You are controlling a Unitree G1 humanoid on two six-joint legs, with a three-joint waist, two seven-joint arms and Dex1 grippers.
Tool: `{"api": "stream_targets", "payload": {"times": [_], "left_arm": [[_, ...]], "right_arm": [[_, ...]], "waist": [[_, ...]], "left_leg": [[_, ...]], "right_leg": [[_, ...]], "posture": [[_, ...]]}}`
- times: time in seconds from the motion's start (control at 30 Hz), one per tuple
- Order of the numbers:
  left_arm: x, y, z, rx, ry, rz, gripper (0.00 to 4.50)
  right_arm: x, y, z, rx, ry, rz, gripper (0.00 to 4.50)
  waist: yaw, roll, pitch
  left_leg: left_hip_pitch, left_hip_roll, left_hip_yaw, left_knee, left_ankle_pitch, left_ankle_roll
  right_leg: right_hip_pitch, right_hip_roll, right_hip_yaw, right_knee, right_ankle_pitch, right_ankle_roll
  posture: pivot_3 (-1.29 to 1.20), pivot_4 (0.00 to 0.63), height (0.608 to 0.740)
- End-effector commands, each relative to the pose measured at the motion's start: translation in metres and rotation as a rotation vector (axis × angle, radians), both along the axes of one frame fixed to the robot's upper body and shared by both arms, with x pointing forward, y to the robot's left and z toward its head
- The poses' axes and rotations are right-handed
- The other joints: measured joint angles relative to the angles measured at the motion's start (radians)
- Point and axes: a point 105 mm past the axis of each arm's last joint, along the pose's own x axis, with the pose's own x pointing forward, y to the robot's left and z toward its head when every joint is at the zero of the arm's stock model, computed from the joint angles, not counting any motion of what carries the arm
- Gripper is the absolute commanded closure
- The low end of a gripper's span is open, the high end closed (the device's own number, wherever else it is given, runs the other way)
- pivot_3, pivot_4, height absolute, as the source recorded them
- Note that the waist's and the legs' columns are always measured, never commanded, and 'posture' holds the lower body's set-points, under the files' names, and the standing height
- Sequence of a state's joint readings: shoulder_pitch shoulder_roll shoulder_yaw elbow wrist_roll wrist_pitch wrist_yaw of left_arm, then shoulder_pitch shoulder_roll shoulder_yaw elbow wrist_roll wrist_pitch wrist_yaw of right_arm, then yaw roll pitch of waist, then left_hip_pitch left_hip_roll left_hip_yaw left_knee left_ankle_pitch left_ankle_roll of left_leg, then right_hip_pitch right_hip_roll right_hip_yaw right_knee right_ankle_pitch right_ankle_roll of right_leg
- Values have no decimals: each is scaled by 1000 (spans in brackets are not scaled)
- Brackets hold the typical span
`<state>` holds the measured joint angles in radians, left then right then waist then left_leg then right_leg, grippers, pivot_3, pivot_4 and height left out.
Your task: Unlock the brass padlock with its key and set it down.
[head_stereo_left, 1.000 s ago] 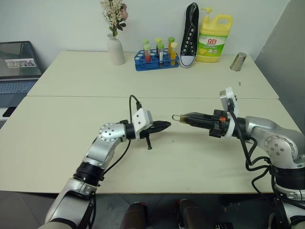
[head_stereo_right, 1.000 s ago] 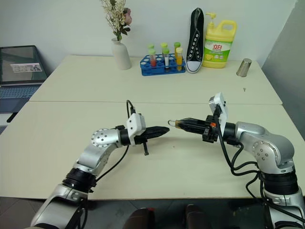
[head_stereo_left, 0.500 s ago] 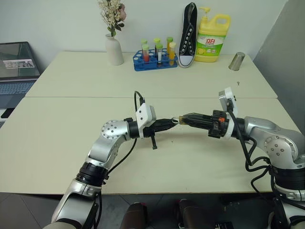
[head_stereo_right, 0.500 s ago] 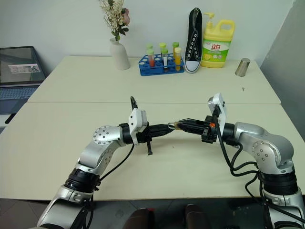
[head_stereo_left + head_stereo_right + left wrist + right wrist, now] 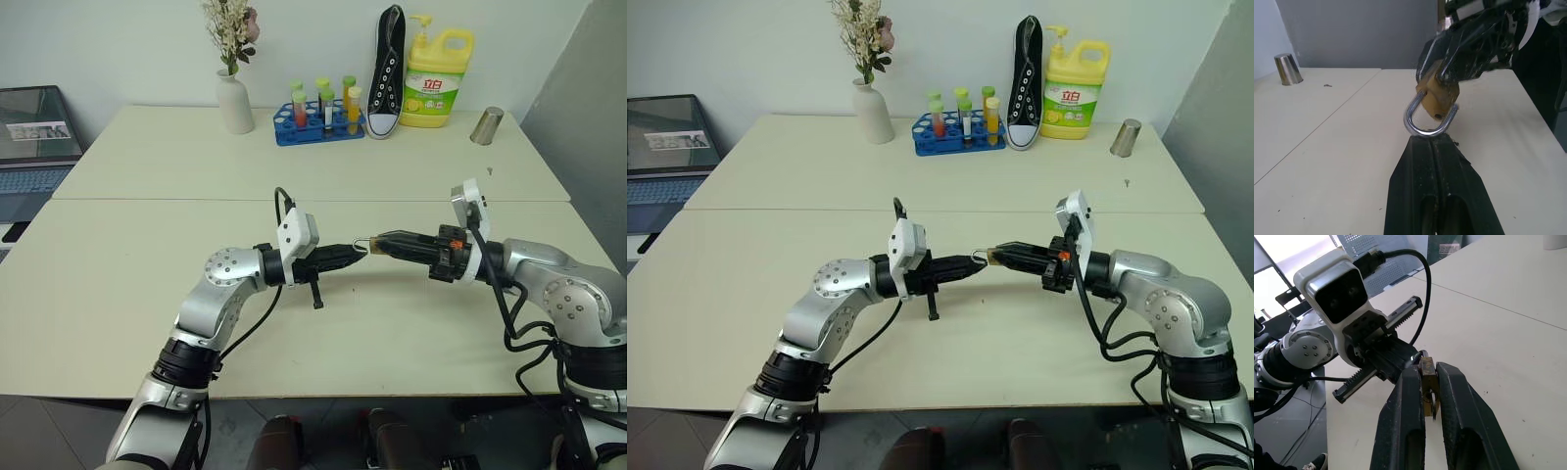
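Above the middle of the near table, my right gripper (image 5: 382, 241) is shut on the brass padlock (image 5: 1437, 95) and points left. The small gold body sits between its fingertips (image 5: 1411, 377), and the silvery shackle (image 5: 1425, 128) sticks out towards my left arm. My left gripper (image 5: 359, 252) is shut and points right. Its tips meet the bow of the shackle in the left wrist view. The key is hidden; I cannot tell whether the shut left fingers (image 5: 1422, 166) hold it.
At the back of the far table stand a white vase with flowers (image 5: 234, 103), a blue rack of tubes (image 5: 318, 122), a black shoe (image 5: 388, 69), a yellow detergent bottle (image 5: 438, 78) and a metal cup (image 5: 485, 126). A laptop (image 5: 34, 137) sits at the far left.
My left gripper has moved right and slightly up, closing the gap to the padlock's shackle. The right gripper and padlock have stayed in place.
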<state>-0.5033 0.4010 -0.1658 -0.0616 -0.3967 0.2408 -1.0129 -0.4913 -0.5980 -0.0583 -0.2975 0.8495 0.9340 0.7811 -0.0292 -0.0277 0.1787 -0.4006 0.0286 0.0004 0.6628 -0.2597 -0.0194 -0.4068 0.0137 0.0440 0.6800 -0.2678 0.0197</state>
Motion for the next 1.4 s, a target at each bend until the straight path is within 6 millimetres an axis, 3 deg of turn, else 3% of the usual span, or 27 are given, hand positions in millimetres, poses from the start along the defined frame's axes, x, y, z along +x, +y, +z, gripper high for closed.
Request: {"api": "stream_targets", "payload": {"times": [0.03, 0.27, 1.13, 1.23, 1.33, 1.4], "left_arm": [[-7, 3, 18, -28, -48, -14, 4500], [-14, 5, 26, -46, -28, -18, 4500], [-3, 5, 24, -34, -74, 31, 4500], [-3, 10, 24, -18, -109, 51, 4500], [-6, 26, 19, 78, -202, 66, 4500], [-11, 40, 8, 207, -319, 38, 4133]], "right_arm": [[1, -4, 7, 5, -37, -13, 4391], [1, -4, 5, 0, -34, -5, 4392], [0, -2, 5, 4, -32, 7, 4392], [1, -3, 4, 2, -30, -5, 4392], [4, -10, -1, -6, 1, -47, 4392], [5, -14, -5, 8, 54, -69, 4392]], "waist": [[0, 0, 0], [0, 0, 0], [0, 0, 0], [0, 0, 0], [-1, 0, 0], [-3, 0, 0]], "left_leg": [[0, 0, 0, 0, 0, 0], [0, 0, 0, 0, 0, 0], [0, 0, 0, 0, 0, 0], [0, 0, 0, 0, 0, 0], [0, 0, 0, 0, 0, 0], [0, 0, 0, -1, 0, 0]], "right_leg": [[0, 0, 0, 0, 0, 0], [0, 0, 0, 0, 0, 0], [0, 0, 0, 0, 0, 0], [0, 0, 0, 0, 0, 0], [0, 0, 0, 0, 0, 0], [0, 0, 1, 0, 0, 0]], "posture": [[0, 150, 740], [0, 150, 740], [0, 150, 740], [0, 150, 740], [0, 150, 740], [0, 150, 740]]}}
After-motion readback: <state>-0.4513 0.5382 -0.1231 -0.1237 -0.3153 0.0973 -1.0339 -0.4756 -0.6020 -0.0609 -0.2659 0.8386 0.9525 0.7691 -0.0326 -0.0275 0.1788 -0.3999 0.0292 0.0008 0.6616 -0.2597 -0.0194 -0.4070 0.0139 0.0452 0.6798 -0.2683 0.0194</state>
